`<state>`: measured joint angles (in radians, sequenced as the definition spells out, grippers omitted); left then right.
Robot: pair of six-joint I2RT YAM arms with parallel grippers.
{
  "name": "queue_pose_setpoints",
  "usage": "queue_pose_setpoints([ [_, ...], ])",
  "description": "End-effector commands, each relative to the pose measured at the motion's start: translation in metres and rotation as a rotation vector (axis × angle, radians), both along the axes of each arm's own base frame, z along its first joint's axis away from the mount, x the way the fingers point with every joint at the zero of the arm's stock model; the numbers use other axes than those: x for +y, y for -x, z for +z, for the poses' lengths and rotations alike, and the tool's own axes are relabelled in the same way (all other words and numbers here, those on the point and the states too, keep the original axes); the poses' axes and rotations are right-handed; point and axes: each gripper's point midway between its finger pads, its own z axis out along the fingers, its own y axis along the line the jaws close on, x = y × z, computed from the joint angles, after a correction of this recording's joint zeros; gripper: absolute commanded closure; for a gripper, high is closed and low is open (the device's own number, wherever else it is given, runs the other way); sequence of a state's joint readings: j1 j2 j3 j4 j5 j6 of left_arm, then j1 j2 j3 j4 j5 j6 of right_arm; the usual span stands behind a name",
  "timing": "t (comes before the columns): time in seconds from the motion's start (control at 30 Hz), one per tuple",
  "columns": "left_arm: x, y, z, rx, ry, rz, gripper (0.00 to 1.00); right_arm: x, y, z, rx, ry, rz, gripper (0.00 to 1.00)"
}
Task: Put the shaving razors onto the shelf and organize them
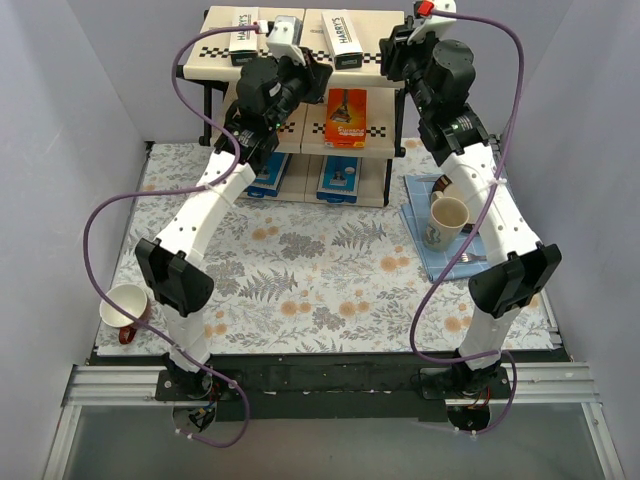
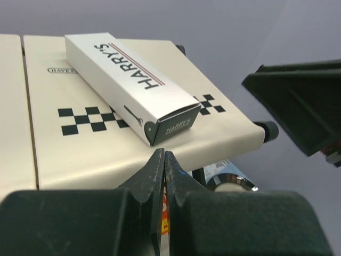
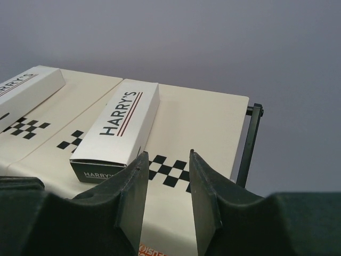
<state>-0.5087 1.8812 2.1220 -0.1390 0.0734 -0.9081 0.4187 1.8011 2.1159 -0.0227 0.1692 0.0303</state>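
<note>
On the top cream board of the three-tier black-framed shelf [image 1: 205, 40] lie two long white cardboard boxes lettered HARRY'S in black, each with thin red and dark stripes and a dark end flap. The left HARRY'S box [image 1: 243, 32] sits toward the left edge and the right HARRY'S box [image 1: 340, 38] lies on the right-hand board. My left gripper [image 2: 164, 162] is pressed together on nothing, just short of the right box's near end. My right gripper [image 3: 167, 159] is spread, just beside that box, toward the right edge. An orange razor card [image 1: 345, 118] stands on the middle tier. Two blue-and-white boxes [image 1: 338, 178] lie on the bottom board.
</note>
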Motion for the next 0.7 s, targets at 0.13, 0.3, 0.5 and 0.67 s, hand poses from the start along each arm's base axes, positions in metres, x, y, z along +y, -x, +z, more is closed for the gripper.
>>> queue_pose_setpoints([
  [0.13, 0.017, -0.01, 0.048, -0.161, 0.051, 0.25, 1.0, 0.013, -0.014, -0.001, -0.027, -0.017, 0.038, 0.55],
  [0.3, 0.019, -0.026, 0.043, -0.186, 0.044, 0.339, 1.0, 0.016, -0.02, -0.009, -0.008, -0.018, 0.04, 0.53],
  [0.5, 0.012, -0.037, 0.033, -0.201, 0.016, 0.353, 1.0, 0.021, -0.025, -0.012, -0.002, -0.027, 0.055, 0.52],
  [0.67, 0.001, -0.038, 0.022, -0.185, 0.004, 0.308, 1.0, 0.031, -0.025, -0.019, 0.022, -0.034, 0.096, 0.51],
])
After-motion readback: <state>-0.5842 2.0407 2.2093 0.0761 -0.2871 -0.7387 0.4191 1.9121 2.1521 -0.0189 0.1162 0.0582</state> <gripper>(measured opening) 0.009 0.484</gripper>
